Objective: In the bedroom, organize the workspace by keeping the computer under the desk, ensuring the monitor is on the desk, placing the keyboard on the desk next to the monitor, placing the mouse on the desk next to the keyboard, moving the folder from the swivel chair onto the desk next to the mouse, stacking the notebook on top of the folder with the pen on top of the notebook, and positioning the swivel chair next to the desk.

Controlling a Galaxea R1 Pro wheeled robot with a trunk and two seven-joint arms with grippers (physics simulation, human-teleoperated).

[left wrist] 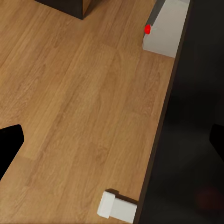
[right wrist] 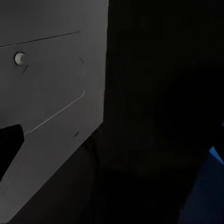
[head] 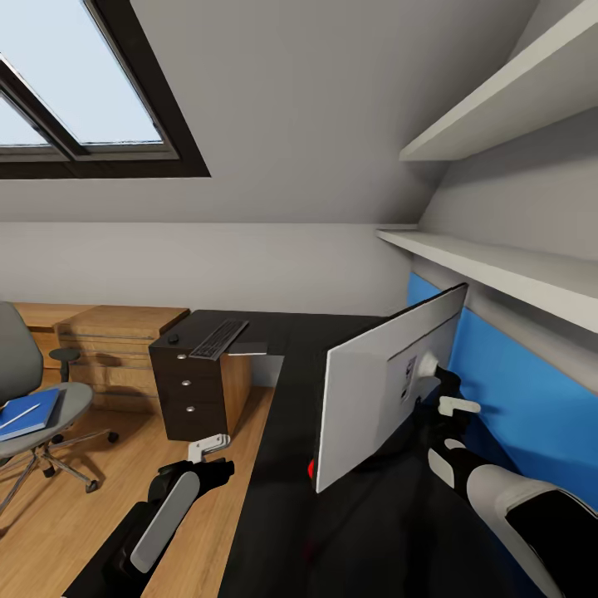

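So far the monitor [head: 378,390] stands on the worktop [head: 282,432] — right pincer [head: 444,399] behind it, grip unclear; folder [head: 29,413] unmoved on chair [head: 33,399].

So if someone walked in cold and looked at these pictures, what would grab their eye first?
Probably the monitor, standing on the black desk with its pale back to the camera, in front of the bright blue panel; the right gripper is close behind its stand mount. Next, the blue folder lying on the grey swivel chair at far left. The keyboard sits on the dark drawer unit beyond.
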